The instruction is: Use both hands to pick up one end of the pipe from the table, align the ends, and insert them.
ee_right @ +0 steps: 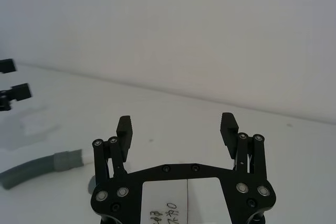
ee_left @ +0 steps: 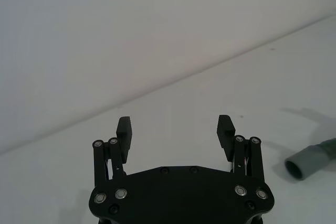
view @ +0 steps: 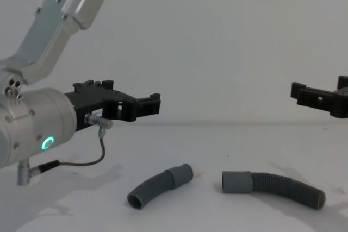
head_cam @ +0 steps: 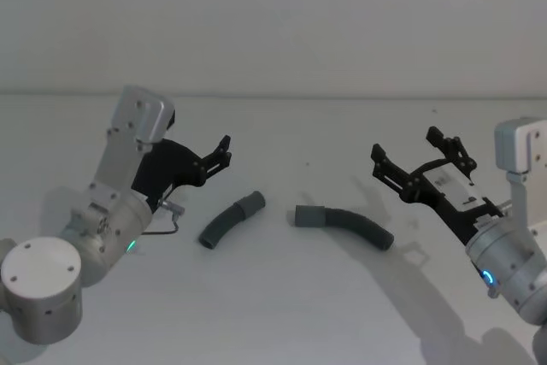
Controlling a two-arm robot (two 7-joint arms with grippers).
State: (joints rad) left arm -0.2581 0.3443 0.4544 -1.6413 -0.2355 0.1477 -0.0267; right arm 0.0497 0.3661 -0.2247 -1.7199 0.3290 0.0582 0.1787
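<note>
At matte tbl [head_cam: 282, 314], L gripper [head_cam: 226, 151], R gripper [head_cam: 404, 148], ribbed hoses [head_cam: 224, 225], smooth cuffs [head_cam: 251, 203]

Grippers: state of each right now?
Left gripper: open, holding nothing.
Right gripper: open, holding nothing.

Two hose pieces, short piece [head_cam: 229, 220] and longer piece [head_cam: 346, 226]; two tools, left tool [head_cam: 225, 151] and right tool [head_cam: 404, 144]; one bench [head_cam: 273, 305].

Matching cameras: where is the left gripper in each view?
Head view: left gripper left of centre, open.
Left wrist view: its fingers, foreground.
Right wrist view: left gripper far off, past the short hose.
Chest view: left gripper left of centre, above the table.
Shared landmark: table's edge against the wall.
</note>
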